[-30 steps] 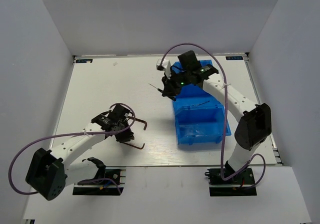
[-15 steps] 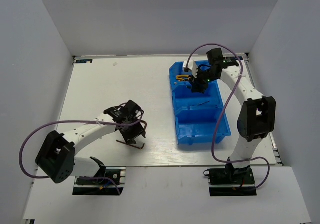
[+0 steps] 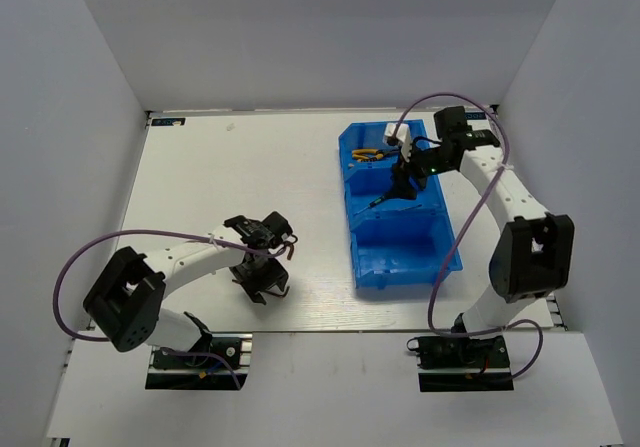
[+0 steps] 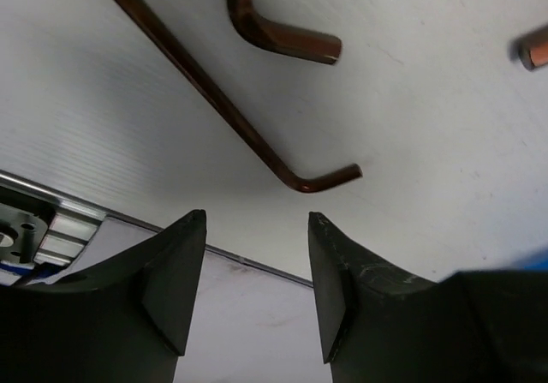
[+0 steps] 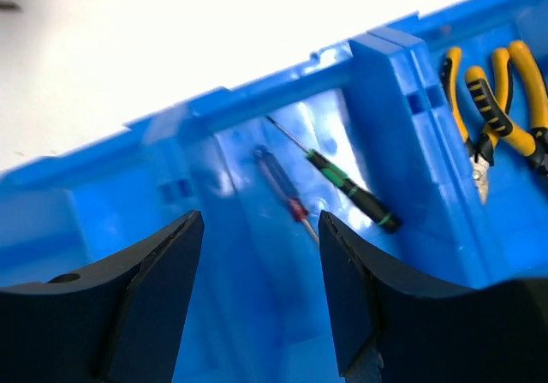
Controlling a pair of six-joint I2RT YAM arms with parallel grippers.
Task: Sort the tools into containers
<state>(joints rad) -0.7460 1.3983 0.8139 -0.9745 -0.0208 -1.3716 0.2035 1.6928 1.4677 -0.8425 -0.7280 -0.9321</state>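
White bench [image 3: 200, 167], pale grey walls on three sides, both arm bases at the near edge.

Near left: left pincer [image 4: 256, 224] sits low over the bench, jaws wide, nothing between them. Purple cable [image 3: 70, 277] loops off that arm.

Just past its tips, flat on the bench: long hex key [image 4: 223, 100], thin dark-brown L-shaped metal, with its short leg at the end nearest the pincer. Beyond it lies the short hex key [image 4: 278, 38], thicker, same brown, hooked. The two keys don't touch each other or the pincer. Stub end [image 4: 533, 50] of another piece is cut off by the right edge of the wrist view, can't tell what it is. All of these are out on the bench, well left of the bins.

Right of centre: blue bins [image 3: 405, 279], three bright blue open-top plastic compartments joined in a row, running near to far.

Right pincer [image 5: 259, 229] hangs over the middle compartment, jaws wide, gripping nothing. Below it, down in that compartment, is a screwdriver [image 5: 355, 196] with a thin shaft and black-and-green handle, lying diagonally. Just beside it is a blue-and-red streak [image 5: 282, 186]. Second tool or reflection off the plastic, can't tell.

Far compartment, across the divider wall: pliers [image 5: 488, 109] with yellow-and-black handles, inside the bin.
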